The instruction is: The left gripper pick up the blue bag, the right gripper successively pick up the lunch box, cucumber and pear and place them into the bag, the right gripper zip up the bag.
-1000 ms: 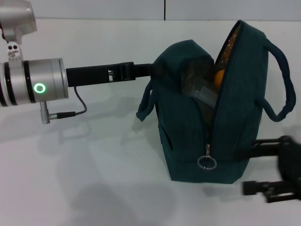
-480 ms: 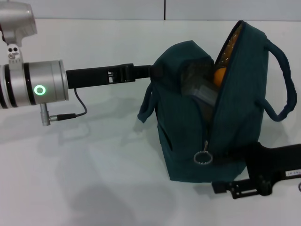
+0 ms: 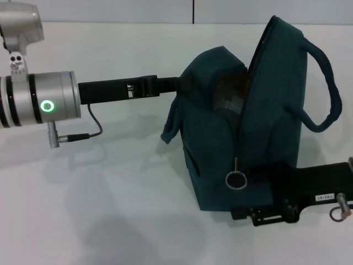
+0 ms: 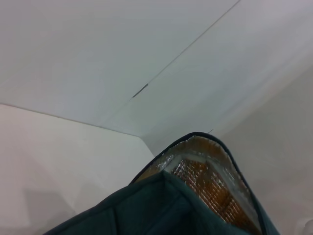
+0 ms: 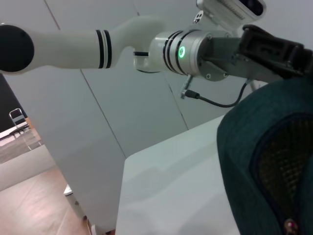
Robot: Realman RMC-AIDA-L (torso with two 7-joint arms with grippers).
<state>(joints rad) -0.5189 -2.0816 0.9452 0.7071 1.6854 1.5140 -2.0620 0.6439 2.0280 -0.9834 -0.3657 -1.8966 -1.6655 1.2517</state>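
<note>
The blue bag (image 3: 220, 143) stands upright on the white table, its top opening narrowed to a slit. Part of the clear lunch box (image 3: 229, 100) shows through that slit. The pear and the cucumber are hidden. My left gripper (image 3: 177, 84) reaches in level from the left and is shut on the bag's upper left rim. My right gripper (image 3: 244, 194) sits low at the bag's front right corner, open, with one finger along the bag's base. The zipper ring (image 3: 237, 180) hangs just beside its fingers. The foil lining (image 4: 205, 178) shows in the lower part of the left wrist view.
The bag's right handle (image 3: 325, 94) loops out to the right, and the left handle (image 3: 171, 124) droops down its left side. A thin cable (image 3: 83, 132) hangs under the silver left wrist (image 3: 47, 102). White table (image 3: 110, 210) stretches to the left and front.
My right gripper slid left from the table's right edge to the bag's lower front corner by the zipper ring. The bag's right side tipped leftward, narrowing the opening and hiding the pear.
</note>
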